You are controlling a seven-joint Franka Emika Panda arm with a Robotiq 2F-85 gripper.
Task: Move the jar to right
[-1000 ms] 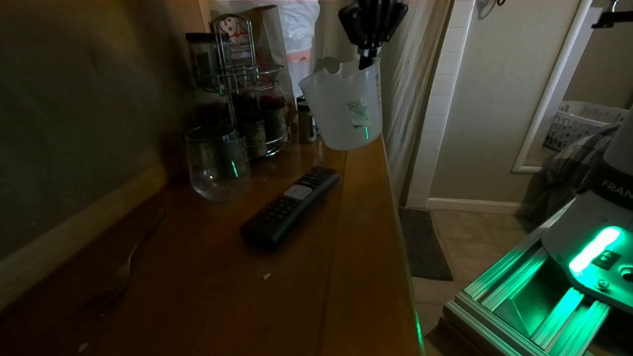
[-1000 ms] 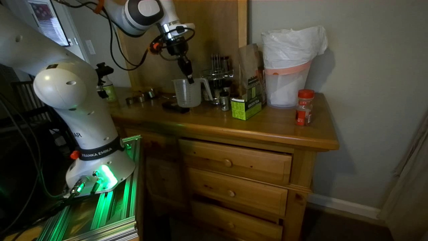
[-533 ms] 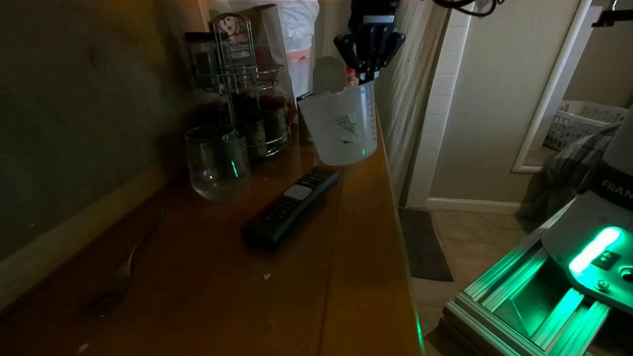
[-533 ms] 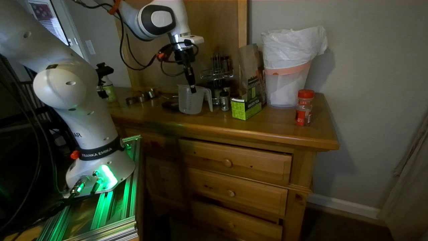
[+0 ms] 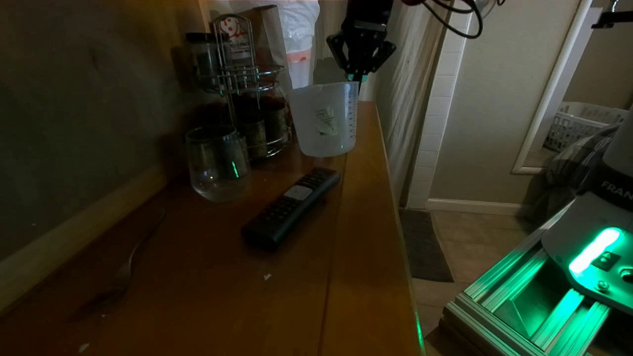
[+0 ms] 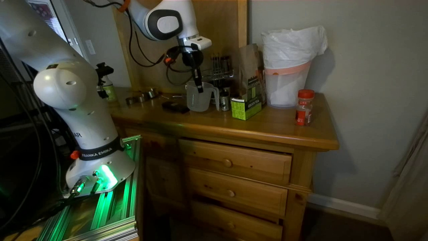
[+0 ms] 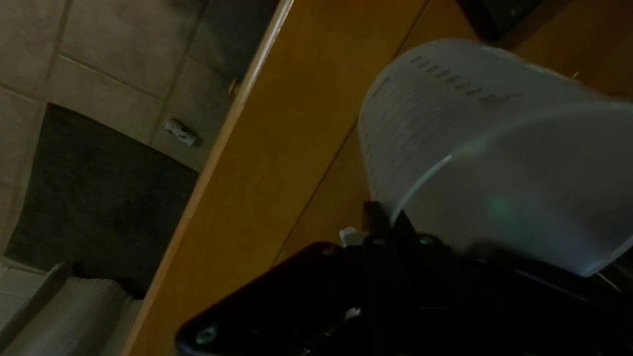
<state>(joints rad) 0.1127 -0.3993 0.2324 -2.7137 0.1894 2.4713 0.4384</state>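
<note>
In an exterior view, the jug (image 6: pixel 196 102) in my fingers (image 6: pixel 199 86) has the remote (image 6: pixel 175 107) on its left, the box (image 6: pixel 243 109) on its right.

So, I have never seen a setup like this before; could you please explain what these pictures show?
The machine is a robot arm with a black, two-fingered hand. Two pictures come from cameras standing outside it; the close-up comes from a camera on its wrist. The surface is the top of a wooden dresser. Between them, the exterior views show on it a black remote, a drinking glass, a wire spice rack, a green box and a red-capped bottle. The hand holds a translucent measuring jug, pinching its wall at the rim. I cannot tell for certain whether the jug's base clears the wood.
</note>
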